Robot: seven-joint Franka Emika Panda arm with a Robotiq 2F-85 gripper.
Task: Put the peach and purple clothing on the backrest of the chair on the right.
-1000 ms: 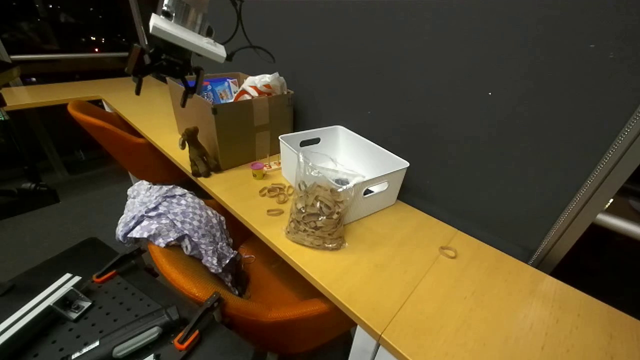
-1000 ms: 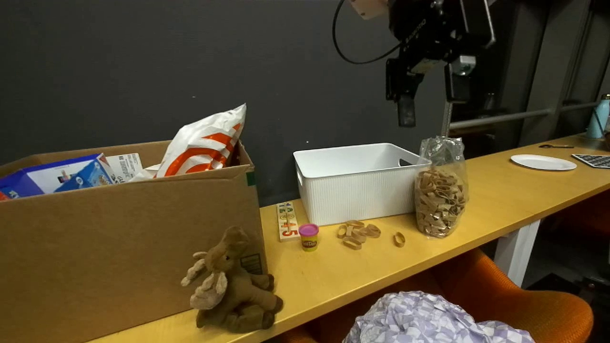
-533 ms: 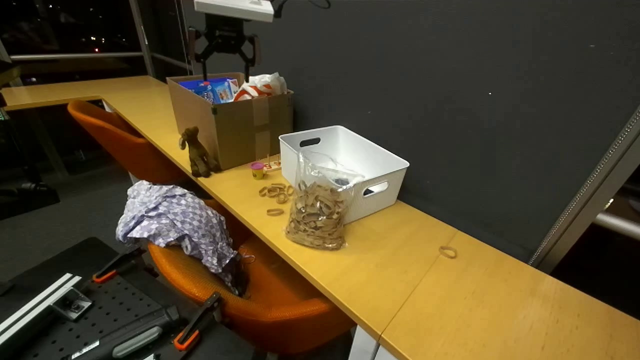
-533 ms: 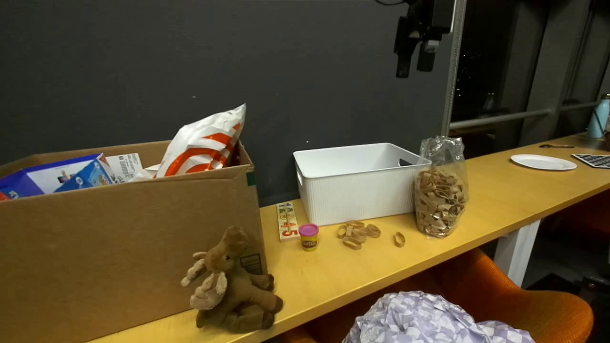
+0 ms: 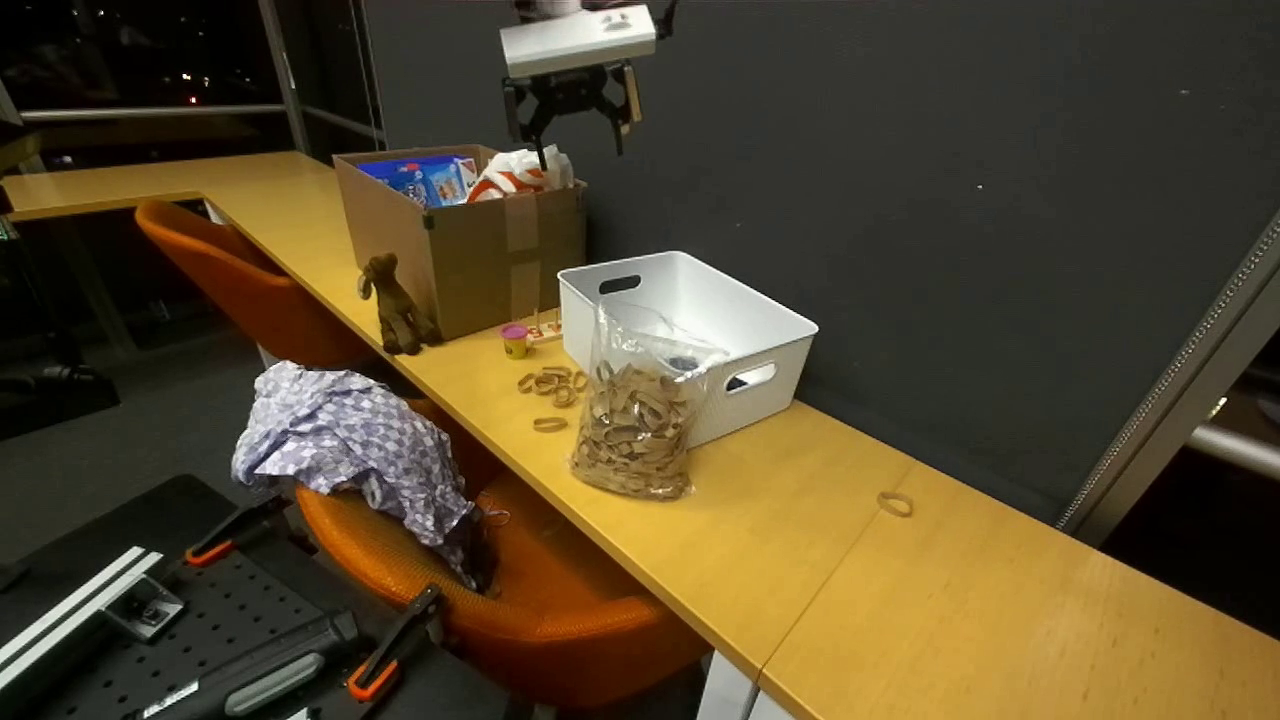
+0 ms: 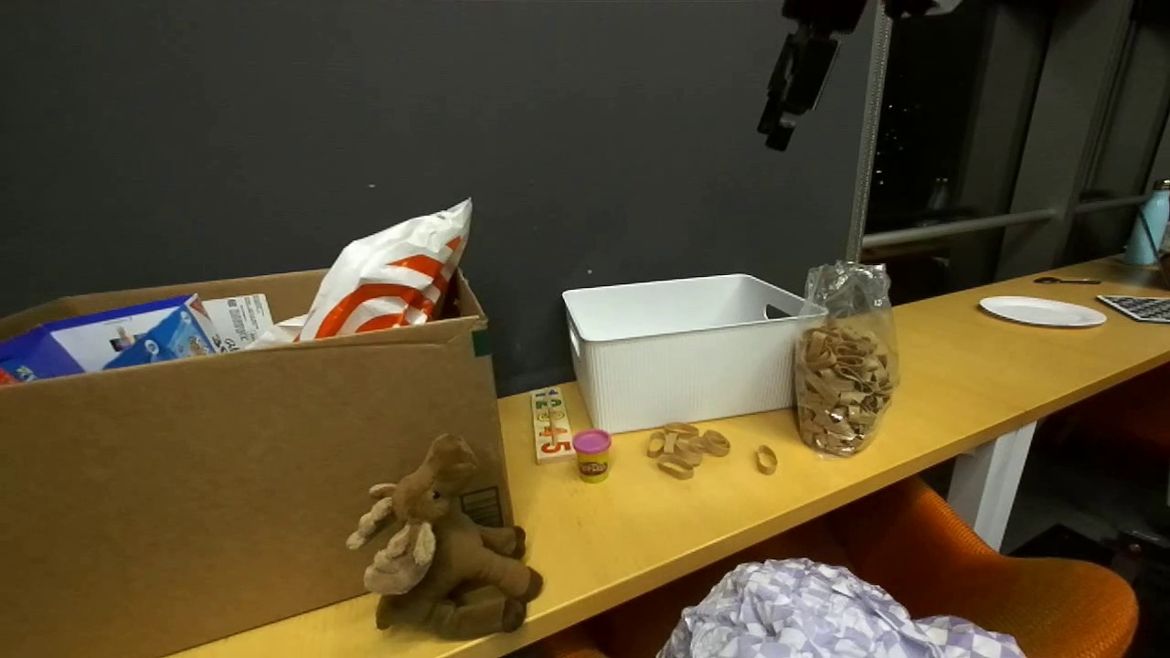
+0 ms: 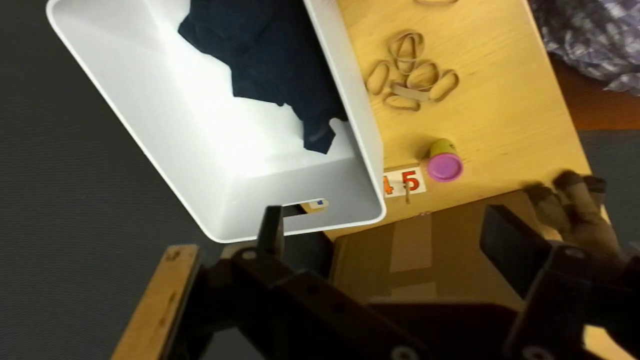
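Wrist view puts the end effector (image 7: 387,227) high above the surface (image 7: 510,125), toward its wall-side edge, jaws well apart and nothing between them. Nearest it, along that edge, stand the cardboard box (image 7: 465,255) and the white bin (image 7: 165,110), the bin with a dark cloth (image 7: 272,50) inside. Past the chair-side edge, in an exterior view, the purple clothing (image 5: 355,440) lies draped over the backrest (image 5: 365,545) of the right-hand orange chair (image 5: 580,640), its lower end hanging on the side facing the surface; no peach part can be made out. That looks like the place asked for, so the task may be as good as done. The clothing should handle light and limp, hard to break but easy to lose from a shallow pinch, and apt to slide off the backrest. If it needs straightening, the best hold is the bunched fold on top, gripped deep through several layers and clear of the chair; a tug on the hanging end might drag it all down. Against a second ago, the end effector has swung away from the chair-side edge toward the wall side, jaws apart then too; the clothing, chair and bin show no shift
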